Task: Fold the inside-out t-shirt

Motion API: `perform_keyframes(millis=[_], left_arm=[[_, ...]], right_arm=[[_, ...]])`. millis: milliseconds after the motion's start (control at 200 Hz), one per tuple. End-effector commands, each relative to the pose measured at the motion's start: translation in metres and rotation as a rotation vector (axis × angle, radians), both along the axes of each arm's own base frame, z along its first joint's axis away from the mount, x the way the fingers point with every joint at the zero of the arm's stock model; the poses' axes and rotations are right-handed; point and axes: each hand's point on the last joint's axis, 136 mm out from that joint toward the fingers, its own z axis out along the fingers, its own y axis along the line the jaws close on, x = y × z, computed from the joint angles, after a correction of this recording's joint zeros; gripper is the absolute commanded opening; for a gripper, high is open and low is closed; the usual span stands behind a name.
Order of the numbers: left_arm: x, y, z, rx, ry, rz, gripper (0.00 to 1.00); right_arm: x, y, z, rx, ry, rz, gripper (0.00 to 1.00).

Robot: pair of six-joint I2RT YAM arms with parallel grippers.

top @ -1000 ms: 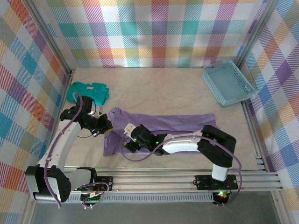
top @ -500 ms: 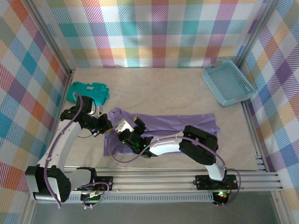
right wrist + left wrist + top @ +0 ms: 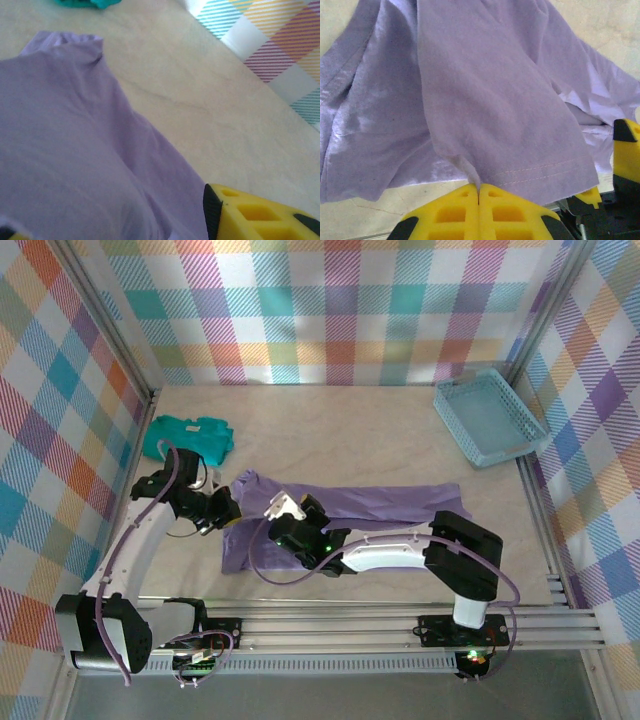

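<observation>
The inside-out t-shirt (image 3: 380,505) is lavender-purple and lies stretched across the middle of the table. My left gripper (image 3: 228,508) is at its left end, shut on a pinch of fabric beside the stitched hem (image 3: 479,189). From there the shirt (image 3: 485,95) drapes away in loose folds. My right gripper (image 3: 284,508) is just to the right, low over the shirt. In the right wrist view its jaws (image 3: 107,222) stand apart, with a bulge of the shirt (image 3: 75,150) between them. One yellow fingertip (image 3: 250,215) shows at the lower right.
A teal-green folded garment (image 3: 185,435) lies at the back left, near the left arm. A light blue tray (image 3: 490,418) sits at the back right corner. Plaid walls enclose the table on three sides.
My right gripper has shifted slightly over the shirt's left part and its jaws have narrowed around the fabric. The left gripper has stayed shut on the shirt in the same place.
</observation>
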Motion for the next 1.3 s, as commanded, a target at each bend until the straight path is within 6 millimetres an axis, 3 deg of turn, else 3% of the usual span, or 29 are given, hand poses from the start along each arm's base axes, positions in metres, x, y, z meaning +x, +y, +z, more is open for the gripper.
perform_keyframes(millis=[0,235,290,365,425,485,595,675,775,845,905,1055,1185,1299], left_arm=[[-0.008,0.009,-0.009,0.035,0.010,0.010,0.00],[-0.032,0.010,-0.033,0.027,0.061,0.061,0.00],[-0.033,0.014,-0.028,0.054,0.042,0.072,0.04],[-0.032,0.022,-0.026,0.093,0.019,0.109,0.24],[-0.032,0.030,-0.028,0.135,0.015,0.139,0.34],[-0.027,0.037,-0.024,0.167,-0.013,0.171,0.46],[-0.003,0.045,-0.008,0.179,-0.136,0.253,0.55],[0.029,0.031,0.007,0.074,-0.261,0.288,0.57],[0.072,-0.006,0.025,-0.009,-0.393,0.227,0.57],[0.094,-0.021,0.015,0.056,-0.388,0.175,0.57],[0.105,-0.014,-0.002,0.150,-0.338,0.169,0.57],[0.104,0.027,-0.047,0.402,-0.219,0.133,0.82],[0.093,0.032,-0.074,0.406,-0.158,0.080,0.99],[0.089,0.025,-0.088,0.383,-0.138,0.028,1.00]], right_arm=[[-0.023,-0.010,-0.021,-0.042,0.137,0.074,0.41],[-0.065,-0.013,-0.060,-0.073,0.336,0.266,0.16],[-0.077,-0.012,-0.074,-0.087,0.391,0.326,0.13],[-0.088,-0.012,-0.086,-0.114,0.452,0.367,0.22],[-0.098,-0.012,-0.088,-0.127,0.490,0.416,0.38],[-0.105,-0.013,-0.081,-0.122,0.510,0.455,0.51],[-0.112,-0.012,-0.053,-0.054,0.533,0.519,0.58],[-0.105,-0.007,-0.033,0.092,0.566,0.527,0.58],[-0.075,-0.005,-0.026,0.285,0.615,0.439,0.58],[-0.048,-0.008,-0.030,0.379,0.640,0.320,0.55],[-0.032,-0.011,-0.035,0.416,0.664,0.237,0.55],[-0.023,-0.020,-0.040,0.434,0.693,0.156,0.55],[-0.026,-0.032,-0.049,0.424,0.698,0.122,0.57],[-0.026,-0.038,-0.055,0.413,0.708,0.101,0.57]])
